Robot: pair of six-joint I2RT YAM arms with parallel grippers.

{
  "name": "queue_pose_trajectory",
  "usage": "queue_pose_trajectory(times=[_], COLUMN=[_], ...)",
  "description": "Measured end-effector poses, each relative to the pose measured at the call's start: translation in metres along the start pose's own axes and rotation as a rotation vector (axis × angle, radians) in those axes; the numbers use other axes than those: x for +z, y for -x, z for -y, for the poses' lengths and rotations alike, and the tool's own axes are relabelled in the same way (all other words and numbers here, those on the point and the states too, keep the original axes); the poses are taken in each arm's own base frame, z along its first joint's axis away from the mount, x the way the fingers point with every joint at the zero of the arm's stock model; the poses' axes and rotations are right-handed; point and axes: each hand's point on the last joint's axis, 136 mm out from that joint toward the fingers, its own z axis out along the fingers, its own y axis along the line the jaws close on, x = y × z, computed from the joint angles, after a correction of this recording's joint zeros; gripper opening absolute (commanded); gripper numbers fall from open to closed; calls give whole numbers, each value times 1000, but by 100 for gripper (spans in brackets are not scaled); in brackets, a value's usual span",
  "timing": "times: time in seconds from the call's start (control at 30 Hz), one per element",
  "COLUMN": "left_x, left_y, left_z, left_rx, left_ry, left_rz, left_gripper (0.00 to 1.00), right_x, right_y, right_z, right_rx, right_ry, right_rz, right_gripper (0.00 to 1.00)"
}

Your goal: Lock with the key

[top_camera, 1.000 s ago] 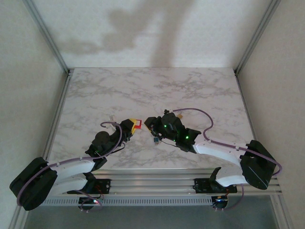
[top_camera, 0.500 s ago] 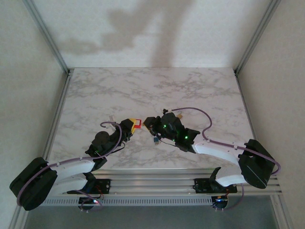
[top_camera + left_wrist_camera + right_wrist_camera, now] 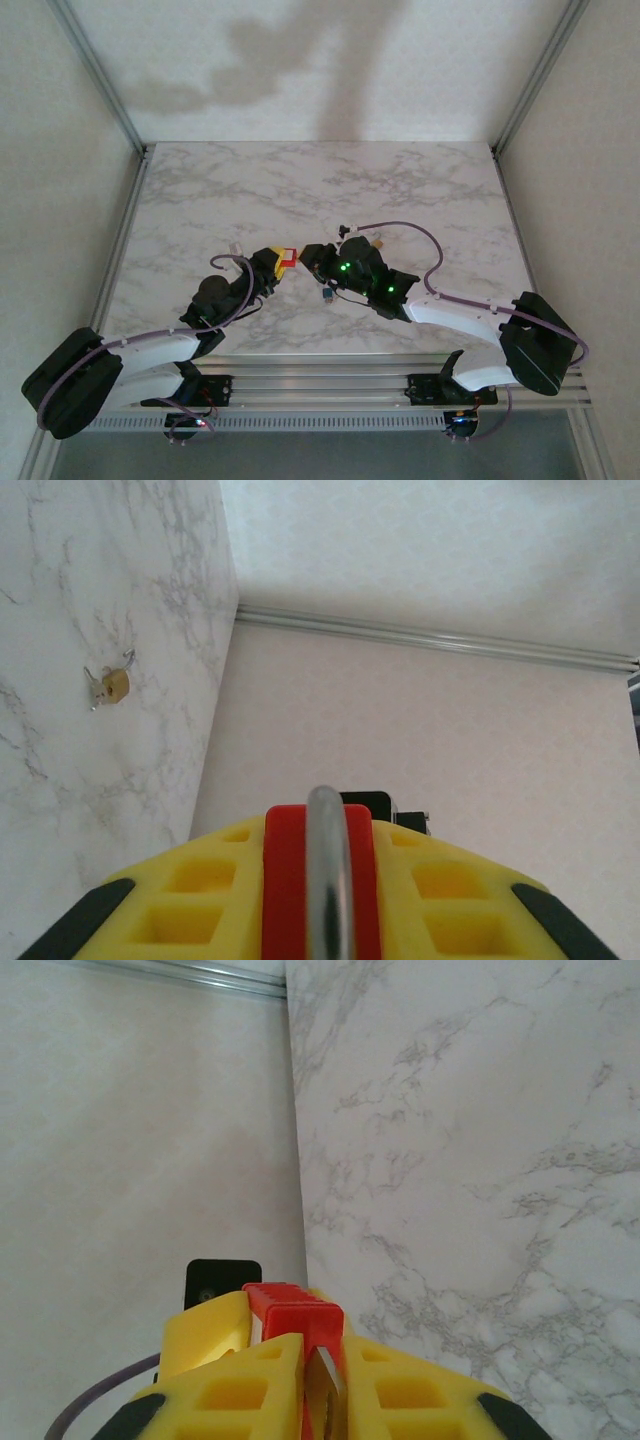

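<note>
The left end effector (image 3: 274, 263) is closed on a red padlock (image 3: 286, 878), which sits squeezed between its two yellow fingers (image 3: 195, 890). In the left wrist view the lock's silver shackle (image 3: 330, 875) runs straight down the middle of the red body.

From above, the padlock shows as a small red block just left of the middle of the marble surface (image 3: 300, 190), a little nearer the front edge than the back. The right end effector (image 3: 312, 258) faces it from the right, and the two tips are almost touching.

In the right wrist view a thin strip of bright metal (image 3: 326, 1388) is pinched in the narrow gap between the right end effector's yellow fingers (image 3: 240, 1392). It looks like the blade of the key, though the angle is too tight to be sure. Its tip lies right against the red padlock just ahead of it.

A small blue object lies on the surface in front of the right end effector. A little brass-coloured object (image 3: 116, 685) lies on the surface behind the right arm, well apart from the padlock.
</note>
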Motion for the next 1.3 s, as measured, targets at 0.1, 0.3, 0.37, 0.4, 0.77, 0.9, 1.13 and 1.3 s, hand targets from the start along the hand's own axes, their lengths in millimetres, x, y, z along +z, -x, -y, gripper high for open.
queue_pose_trajectory(times=[0.1, 0.3, 0.37, 0.4, 0.77, 0.9, 1.13, 1.3], left_x=[0, -1, -2, -2, -4, -4, -4, -3], left_y=[0, -1, -1, -1, -1, -2, -2, -2], left_z=[0, -1, 0, 0, -3, -4, -4, 0], left_rx=[-19, -57, -64, -67, -89, -90, -93, -92], left_ry=[1, 7, 9, 11, 27, 29, 29, 21], left_rz=[-1, -2, -3, -2, 4, 2, 1, 4], left_gripper=[0, 0, 0, 0, 0, 0, 0, 0], right_x=[0, 0, -1, -1, -1, -2, -2, -3], right_y=[0, -2, -3, -3, -6, -6, -6, -5], right_z=[-1, -2, -3, -3, -1, -1, -2, -6], right_rx=[-24, -55, -61, -63, -71, -71, -63, -53], right_ry=[3, 32, 42, 46, 81, 94, 111, 129], right_rz=[0, 0, -1, -3, -7, -5, -1, 4], right_gripper=[17, 16, 16, 16, 14, 12, 11, 7])
